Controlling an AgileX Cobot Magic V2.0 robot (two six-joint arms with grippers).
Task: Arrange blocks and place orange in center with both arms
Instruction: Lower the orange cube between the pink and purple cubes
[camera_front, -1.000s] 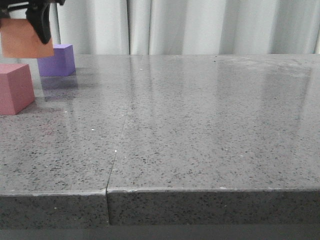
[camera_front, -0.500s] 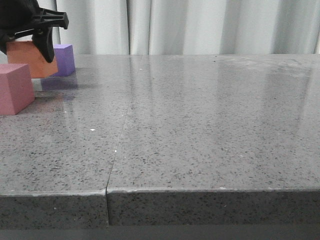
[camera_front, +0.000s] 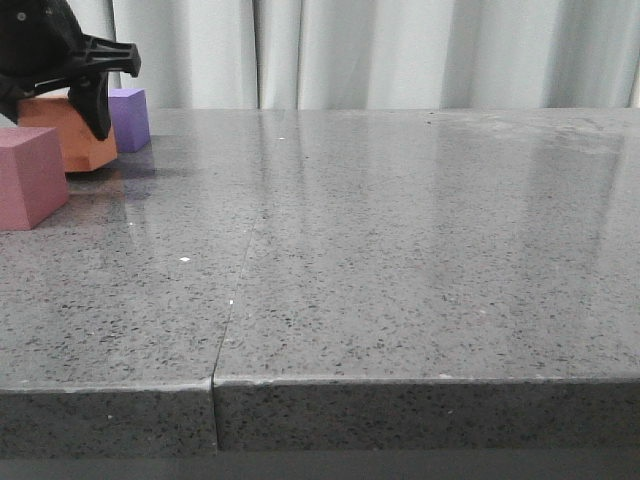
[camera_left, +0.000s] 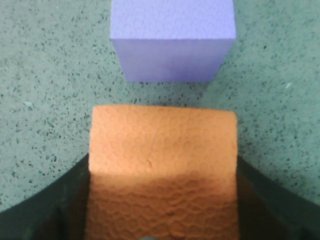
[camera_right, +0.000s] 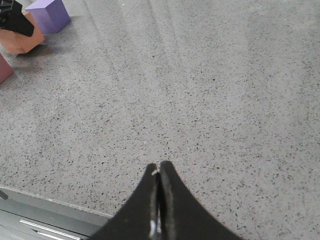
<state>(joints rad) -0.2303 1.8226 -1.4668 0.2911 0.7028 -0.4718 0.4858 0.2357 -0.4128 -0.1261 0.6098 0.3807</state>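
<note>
The left gripper (camera_front: 50, 95) clamps the orange cube (camera_front: 75, 135) at the table's far left, the cube tilted, an edge toward the gripper, between the purple cube (camera_front: 130, 118) just behind it and the pinkish-red cube (camera_front: 30, 175) in front. The right gripper (camera_right: 159, 172) hangs pinched shut over bare speckled grey table (camera_front: 400, 250), wide open to the right. Pale curtains (camera_front: 400, 50) hang behind.

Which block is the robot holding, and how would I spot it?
Look at the far left of the grey table. Three blocks sit there, and the left gripper is shut on the orange one, between pink and purple.
</note>
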